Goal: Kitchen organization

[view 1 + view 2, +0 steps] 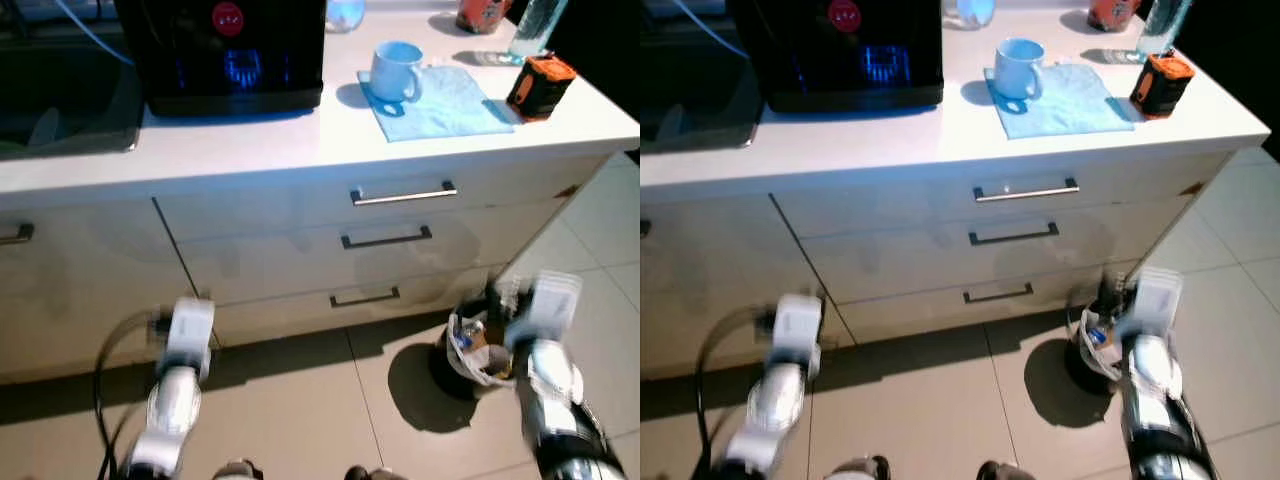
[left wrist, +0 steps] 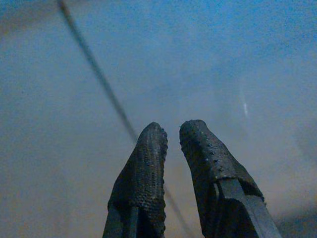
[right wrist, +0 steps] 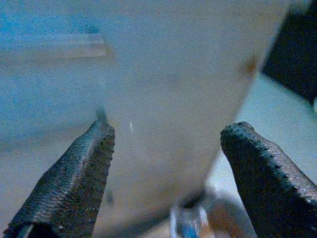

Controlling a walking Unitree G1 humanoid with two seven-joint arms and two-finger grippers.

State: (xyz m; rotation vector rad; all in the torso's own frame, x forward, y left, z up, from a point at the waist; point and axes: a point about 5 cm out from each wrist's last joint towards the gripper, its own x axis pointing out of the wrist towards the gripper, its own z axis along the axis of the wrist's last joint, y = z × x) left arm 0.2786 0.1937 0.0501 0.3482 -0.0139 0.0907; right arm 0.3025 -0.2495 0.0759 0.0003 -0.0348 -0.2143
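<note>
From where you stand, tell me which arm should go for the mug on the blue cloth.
Right. The mug sits on the blue cloth toward the robot's right. The right gripper, fingers wide apart, hangs on that side; the left gripper, fingers nearly together, hangs further away, before the cabinet.

On the bench (image 1: 300, 140) a machine (image 1: 225, 50) stands at the back left, a mug (image 1: 396, 70) sits on a cloth (image 1: 445, 105) near the right edge, three drawers (image 1: 400, 240) lie below, and a bin (image 1: 470, 355) stands on the floor (image 1: 300, 420) at the right.
</note>
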